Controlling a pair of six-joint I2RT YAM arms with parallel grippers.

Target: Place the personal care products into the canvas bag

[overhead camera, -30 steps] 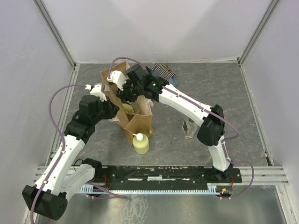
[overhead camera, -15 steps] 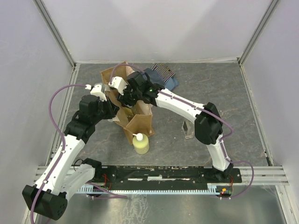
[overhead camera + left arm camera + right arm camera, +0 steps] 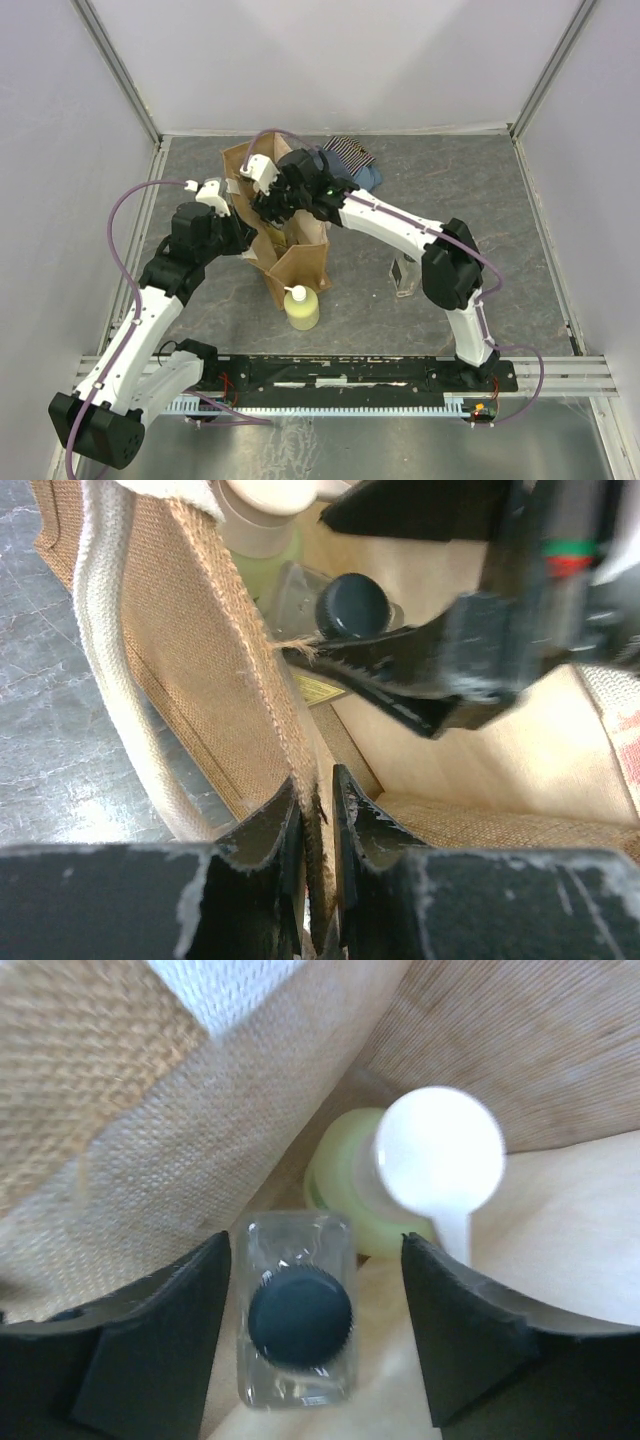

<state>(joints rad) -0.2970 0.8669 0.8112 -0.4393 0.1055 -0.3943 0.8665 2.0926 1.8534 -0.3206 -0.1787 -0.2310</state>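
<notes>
Left gripper (image 3: 318, 792) is clamped on the wall of the canvas bag (image 3: 190, 670), and right gripper (image 3: 312, 1250) hangs open around the clear square bottle (image 3: 298, 1325) sitting inside by the green bottle (image 3: 345, 1185), which looks light, rigid, slick, so best pinched across its flat sides.

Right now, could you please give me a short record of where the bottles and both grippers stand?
bag hold: left gripper shut on the canvas bag wall
reach: right gripper open inside the bag, fingers either side of the clear bottle
in bag: that bottle and the green bottle
outside bag: yellow bottle, second clear bottle
right of bag: folded cloths
</notes>
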